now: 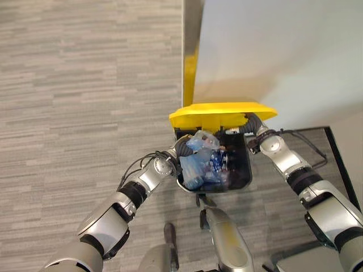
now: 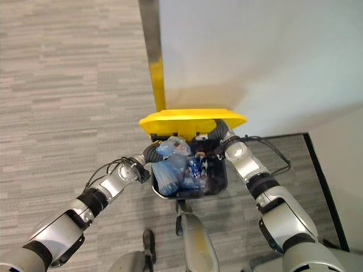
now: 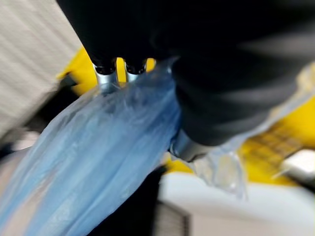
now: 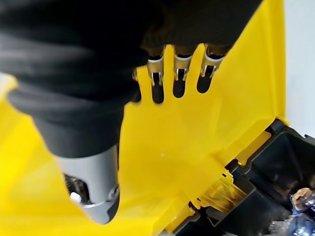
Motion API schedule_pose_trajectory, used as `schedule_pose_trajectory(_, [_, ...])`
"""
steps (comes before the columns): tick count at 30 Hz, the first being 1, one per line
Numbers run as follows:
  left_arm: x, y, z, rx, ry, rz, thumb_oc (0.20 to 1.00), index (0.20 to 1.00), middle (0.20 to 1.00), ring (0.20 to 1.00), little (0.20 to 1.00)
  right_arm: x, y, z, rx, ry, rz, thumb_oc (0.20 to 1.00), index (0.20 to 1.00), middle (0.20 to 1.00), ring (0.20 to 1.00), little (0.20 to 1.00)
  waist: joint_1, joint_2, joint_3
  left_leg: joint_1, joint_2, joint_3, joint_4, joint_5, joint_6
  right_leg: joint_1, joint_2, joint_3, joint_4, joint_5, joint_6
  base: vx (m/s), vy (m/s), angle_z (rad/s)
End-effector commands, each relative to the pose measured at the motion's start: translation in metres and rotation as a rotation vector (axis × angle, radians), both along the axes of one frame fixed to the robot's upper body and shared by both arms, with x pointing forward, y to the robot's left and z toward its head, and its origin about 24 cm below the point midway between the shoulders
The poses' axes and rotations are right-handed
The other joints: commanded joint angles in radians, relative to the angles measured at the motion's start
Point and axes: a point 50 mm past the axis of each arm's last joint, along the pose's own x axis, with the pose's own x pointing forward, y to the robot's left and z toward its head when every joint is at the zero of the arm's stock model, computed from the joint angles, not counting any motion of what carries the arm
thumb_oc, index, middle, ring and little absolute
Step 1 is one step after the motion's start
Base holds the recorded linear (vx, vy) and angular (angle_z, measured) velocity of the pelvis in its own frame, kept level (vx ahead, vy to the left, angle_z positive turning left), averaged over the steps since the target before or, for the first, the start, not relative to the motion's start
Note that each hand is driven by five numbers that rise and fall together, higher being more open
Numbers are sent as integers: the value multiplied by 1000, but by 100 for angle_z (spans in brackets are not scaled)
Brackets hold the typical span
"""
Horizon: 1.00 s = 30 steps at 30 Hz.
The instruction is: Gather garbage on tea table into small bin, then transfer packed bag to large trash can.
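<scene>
No writing or label can be made out on anything here. The packed bag [image 1: 199, 161] is a translucent blue plastic sack, crumpled and bulging, with darker blue items showing through its skin; its knotted top rises above the rim of the large trash can [image 1: 243, 180], a black bin into which the bag's lower part has sunk. The can's yellow lid [image 1: 222, 115] is tipped up and back, standing open over the far edge. The left hand [image 3: 147, 59] is at the bag's near-left side, and in its wrist view the thumb and fingers [image 3: 104, 78] appear curled into the blue film, pinching it, though that view is smeared and the grip is hard to judge exactly. The right hand [image 4: 162, 59] reaches under the raised lid, its fingers [image 4: 183, 66] straight and slightly spread, laid flat against the yellow underside. The can stands on grey carpet [image 1: 85, 85] beside a white wall [image 1: 272, 51].
</scene>
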Motion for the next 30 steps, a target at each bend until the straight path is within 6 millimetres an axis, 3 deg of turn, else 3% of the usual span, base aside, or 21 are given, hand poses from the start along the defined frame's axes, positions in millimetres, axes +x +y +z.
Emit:
schedule_pose_trajectory(1, [-1,-11,11,1,-99,-35,200,200,200,200,200,-4,19,30,69,-149,74,1000,1000,1000,1000,1000,11,-19,-60,42,-70,24,96,-187,30,-107,-13,42,-59,161,113,-18,-11,-10])
schedule_pose_trajectory(2, [-1,-11,11,1,-99,-35,200,200,200,200,200,-4,19,30,69,-149,74,1000,1000,1000,1000,1000,11,-19,-60,41,-70,24,97,-187,30,-107,-13,42,-59,161,113,-7,-17,-4])
schedule_pose_trajectory(3, [0,-8,7,41,-92,-19,536,536,536,536,536,-7,26,31,76,-162,108,1000,1000,1000,1000,1000,6,-17,-47,25,-69,30,106,-189,31,-123,-14,44,-53,160,114,0,0,0])
schedule_pose_trajectory(4, [0,-8,7,41,-92,-19,1000,1000,1000,1000,1000,-7,26,31,75,-162,107,1000,1000,1000,1000,1000,6,-17,-48,23,-69,30,107,-189,31,-124,-14,44,-52,160,114,0,0,0])
schedule_pose_trajectory(10, [3,0,5,108,-106,18,1000,1000,1000,1000,1000,-13,35,19,79,-150,144,1000,1000,1000,1000,1000,4,-3,-30,13,-67,27,104,-188,27,-141,-20,35,-42,163,111,1,-5,0])
schedule_pose_trajectory(15, [-2,3,7,39,-121,29,1000,1000,1000,1000,1000,-19,33,5,88,-118,149,1000,1000,1000,1000,1000,13,0,-35,30,-69,19,99,-189,27,-125,-27,26,-48,168,113,-7,-14,2])
schedule_pose_trajectory(18, [-13,16,4,-82,-110,67,1000,1000,1000,1000,1000,-28,24,-18,118,-55,129,1000,1000,1000,1000,1000,29,-9,-54,57,-68,11,103,-193,27,-84,-32,20,-61,170,116,-36,-34,8])
schedule_pose_trajectory(22, [-37,50,-16,-188,-51,169,1000,1000,1000,1000,1000,-43,15,-43,158,12,117,1000,1000,1000,1000,1000,65,-28,-73,73,-72,10,132,-207,36,-41,-39,12,-72,169,121,-46,-2,7])
schedule_pose_trajectory(23, [-50,70,-25,-232,-21,230,1000,1000,1000,1000,1000,-50,8,-54,184,40,97,1000,1000,1000,1000,1000,84,-34,-75,81,-79,12,146,-213,42,-19,-47,6,-78,173,126,-78,28,-5])
schedule_pose_trajectory(26, [-78,102,-46,-295,56,346,1000,1000,1000,1000,1000,-67,-5,-78,222,109,55,1000,1000,1000,1000,1000,111,-44,-76,92,-97,11,170,-216,52,15,-66,-12,-95,194,140,-109,36,-6])
schedule_pose_trajectory(29, [-119,147,-71,-352,139,538,1000,1000,1000,1000,1000,-87,-34,-103,229,183,-42,1000,1000,1000,1000,1000,147,-43,-92,104,-110,16,177,-204,60,58,-91,-91,-113,199,153,-124,66,7])
schedule_pose_trajectory(30, [-119,147,-71,-351,139,539,1000,1000,1000,1000,1000,-87,-34,-104,230,184,-41,1000,1000,1000,1000,1000,143,-50,-94,102,-117,14,173,-197,60,55,-98,-90,-114,201,153,-60,49,2])
